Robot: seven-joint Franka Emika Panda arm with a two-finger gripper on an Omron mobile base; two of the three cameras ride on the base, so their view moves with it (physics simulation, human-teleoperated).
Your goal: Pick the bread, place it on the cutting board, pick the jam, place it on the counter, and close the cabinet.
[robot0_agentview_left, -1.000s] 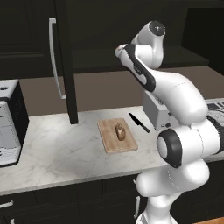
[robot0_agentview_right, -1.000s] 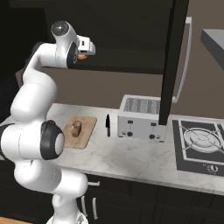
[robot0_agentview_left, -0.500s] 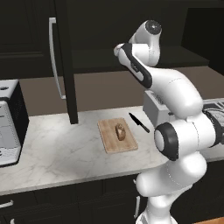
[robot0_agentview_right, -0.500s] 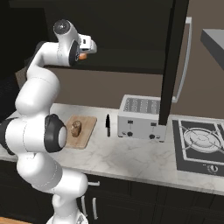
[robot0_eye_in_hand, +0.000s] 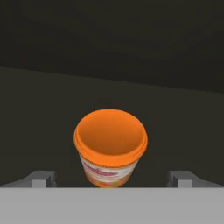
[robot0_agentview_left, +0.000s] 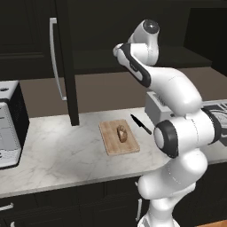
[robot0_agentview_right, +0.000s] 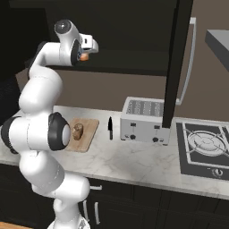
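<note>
Hand view: pincer [robot0_eye_in_hand: 111, 177] spread wide either side of the upright jam [robot0_eye_in_hand: 110, 146]; base views: bread [robot0_agentview_left: 121, 133] on cutting board [robot0_agentview_left: 111, 146]

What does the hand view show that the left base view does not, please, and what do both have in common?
Hand view alone: the jam, an orange jar on the dark shelf inside the cabinet, between the fingertips of the open gripper.

Left base view alone: the bread lying on the cutting board, a knife beside it on the counter, and the arm reaching up.

Shared: the cabinet's dark open interior.
</note>
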